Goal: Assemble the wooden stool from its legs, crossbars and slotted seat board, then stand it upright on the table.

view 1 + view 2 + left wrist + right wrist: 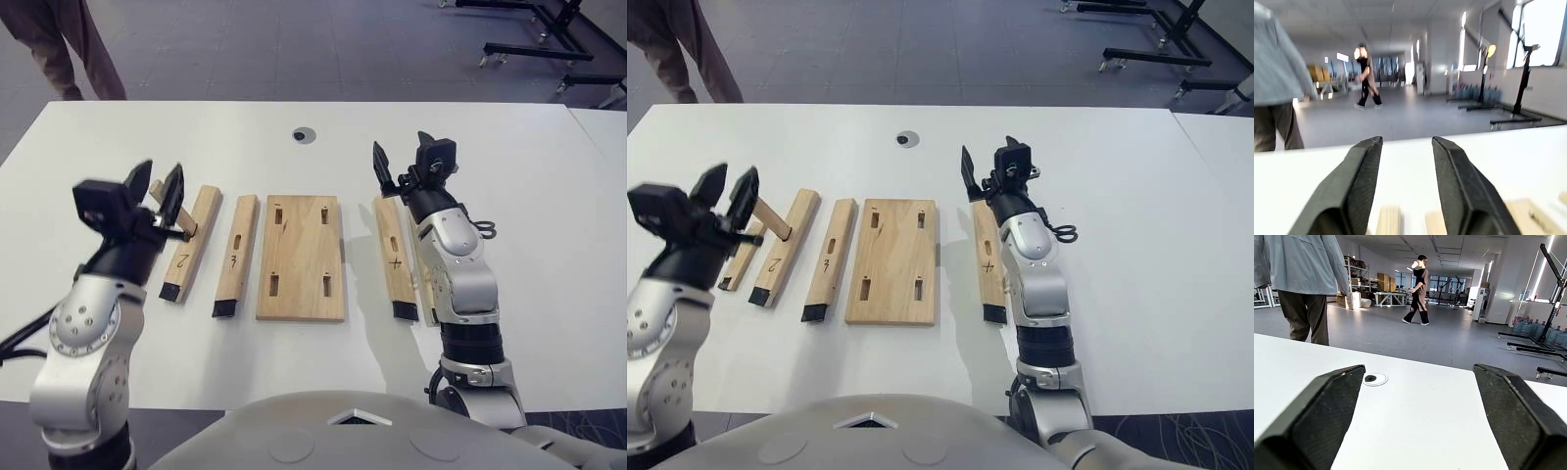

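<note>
The slotted seat board [300,257] lies flat in the middle of the white table [529,176]. To its left lie two legs side by side, one marked 3 [235,255] and one marked 2 [191,245]. A thin crossbar [774,217] stands up out of leg 2, and another leg [743,257] lies further left. To the board's right lies a leg marked 4 [395,257], with another piece [426,284] partly hidden under my right arm. My left gripper [160,178] hovers open above the leftmost pieces, holding nothing. My right gripper [400,149] is open and empty above the far end of leg 4.
A round cable grommet [305,134] sits in the table top behind the seat board. Bare table stretches to the right and far side. Black metal stands [529,44] are on the floor beyond the far right corner.
</note>
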Action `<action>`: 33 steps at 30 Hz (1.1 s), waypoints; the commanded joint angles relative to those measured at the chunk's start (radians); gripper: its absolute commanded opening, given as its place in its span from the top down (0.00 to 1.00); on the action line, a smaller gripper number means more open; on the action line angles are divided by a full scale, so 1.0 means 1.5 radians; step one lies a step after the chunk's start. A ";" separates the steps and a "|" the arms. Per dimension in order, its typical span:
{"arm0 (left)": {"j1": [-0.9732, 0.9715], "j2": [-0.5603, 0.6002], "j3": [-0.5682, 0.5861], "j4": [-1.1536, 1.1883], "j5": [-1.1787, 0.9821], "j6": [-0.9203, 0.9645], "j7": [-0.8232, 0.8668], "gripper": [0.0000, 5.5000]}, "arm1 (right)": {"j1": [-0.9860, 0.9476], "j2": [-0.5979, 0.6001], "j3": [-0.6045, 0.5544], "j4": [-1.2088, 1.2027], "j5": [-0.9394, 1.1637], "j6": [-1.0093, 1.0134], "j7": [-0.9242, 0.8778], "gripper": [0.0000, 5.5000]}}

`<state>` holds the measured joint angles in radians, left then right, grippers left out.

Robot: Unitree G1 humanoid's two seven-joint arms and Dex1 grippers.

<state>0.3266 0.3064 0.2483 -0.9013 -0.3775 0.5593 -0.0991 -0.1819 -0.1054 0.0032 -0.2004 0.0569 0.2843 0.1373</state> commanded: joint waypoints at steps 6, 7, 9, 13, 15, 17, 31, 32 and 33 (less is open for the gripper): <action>0.150 0.008 -0.028 0.178 0.052 -0.050 -0.081 0.40 | 0.014 -0.002 0.015 -0.015 -0.001 0.025 0.004 0.26; 0.140 0.023 -0.028 0.197 0.055 -0.047 -0.096 0.40 | 0.013 -0.002 0.016 -0.017 0.000 0.026 0.004 0.26; 0.116 0.040 -0.024 0.226 0.055 -0.034 -0.109 0.40 | 0.014 -0.002 0.018 -0.017 -0.001 0.026 0.003 0.26; 0.086 0.060 -0.015 0.267 0.059 -0.012 -0.118 0.40 | 0.015 -0.002 0.019 -0.018 0.000 0.027 0.002 0.26; 0.068 0.072 -0.018 0.283 0.059 0.004 -0.128 0.40 | 0.016 -0.002 0.020 -0.020 0.000 0.028 0.001 0.26; 0.054 0.076 -0.024 0.298 0.040 0.042 -0.140 0.40 | 0.018 0.000 0.020 -0.022 0.000 0.028 -0.001 0.26; 0.026 0.109 -0.077 0.327 0.086 0.137 -0.145 0.40 | 0.006 0.003 0.014 -0.016 0.007 0.031 -0.002 0.26; 0.025 0.108 -0.078 0.328 0.087 0.142 -0.145 0.40 | 0.003 0.002 0.013 -0.013 0.008 0.031 -0.001 0.26; 0.024 0.108 -0.081 0.329 0.088 0.146 -0.145 0.40 | 0.001 0.002 0.012 -0.011 0.008 0.031 0.000 0.26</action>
<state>0.3460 0.4616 0.1505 -0.4428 -0.2665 0.7264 -0.3245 -0.1624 -0.1010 0.0322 -0.2231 0.0598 0.3188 0.1358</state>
